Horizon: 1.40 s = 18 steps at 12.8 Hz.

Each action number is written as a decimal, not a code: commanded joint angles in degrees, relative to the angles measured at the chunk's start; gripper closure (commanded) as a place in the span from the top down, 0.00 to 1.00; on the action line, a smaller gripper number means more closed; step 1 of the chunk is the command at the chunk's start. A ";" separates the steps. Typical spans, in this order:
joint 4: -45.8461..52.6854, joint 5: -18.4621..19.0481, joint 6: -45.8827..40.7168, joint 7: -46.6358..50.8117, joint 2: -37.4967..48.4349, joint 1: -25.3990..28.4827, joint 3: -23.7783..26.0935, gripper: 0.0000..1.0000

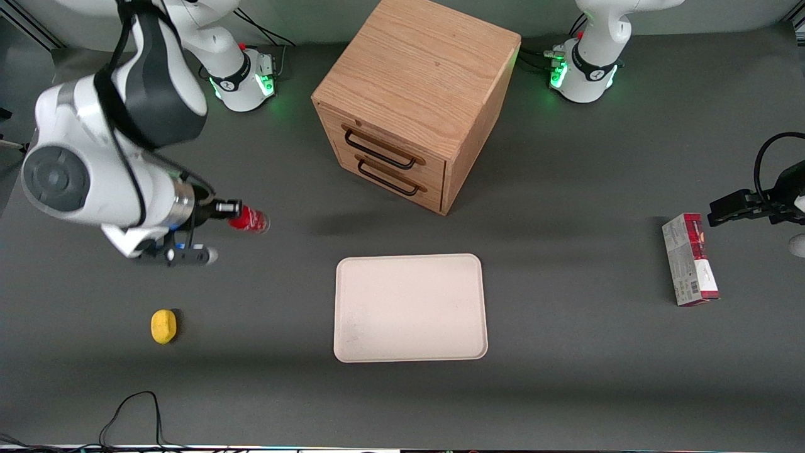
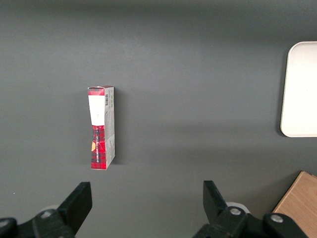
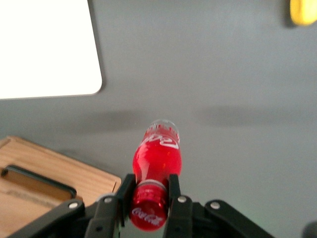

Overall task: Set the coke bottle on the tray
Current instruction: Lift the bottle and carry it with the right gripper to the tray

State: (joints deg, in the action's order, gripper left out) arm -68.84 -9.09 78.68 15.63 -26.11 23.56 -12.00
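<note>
One bottle, one tray: bottle gripped, off the tray

Tray (image 1: 410,308) on the tabletop (image 1: 566,377): nothing on it. Tool (image 3: 146,194) clamped on the neck of the coke bottle (image 3: 157,159), toward the working arm's end, well apart from the tray. Cabinet (image 1: 415,100): two drawers, both closed. One carton (image 1: 689,259), one yellow object (image 1: 163,326).

Coke bottle (image 3: 157,158): red body and cap, white script logo, clear base. Gripper (image 3: 148,198) clasping its neck above the table: black fingers. Tray (image 1: 410,307): plain pale cream-pink. Drawer cabinet (image 1: 412,100): light oak grain, dark handles. Carton (image 1: 690,259): red and white, seemingly plaid. Small yellow object (image 1: 163,326). Table (image 1: 566,352): dark grey.
</note>
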 commanded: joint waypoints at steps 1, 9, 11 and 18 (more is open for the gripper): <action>15.84 -1.99 -5.56 -0.61 -9.39 -1.59 0.40 0.00; 19.80 -1.81 16.20 17.48 -20.55 -1.68 7.68 0.00; 20.32 -1.72 20.88 18.64 -22.57 -1.42 8.05 0.00; 22.08 -0.23 30.12 26.11 -27.76 0.96 8.04 0.00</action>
State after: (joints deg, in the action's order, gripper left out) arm -49.98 -9.44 108.34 39.22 -52.56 24.31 -3.98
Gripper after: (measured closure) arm 0.678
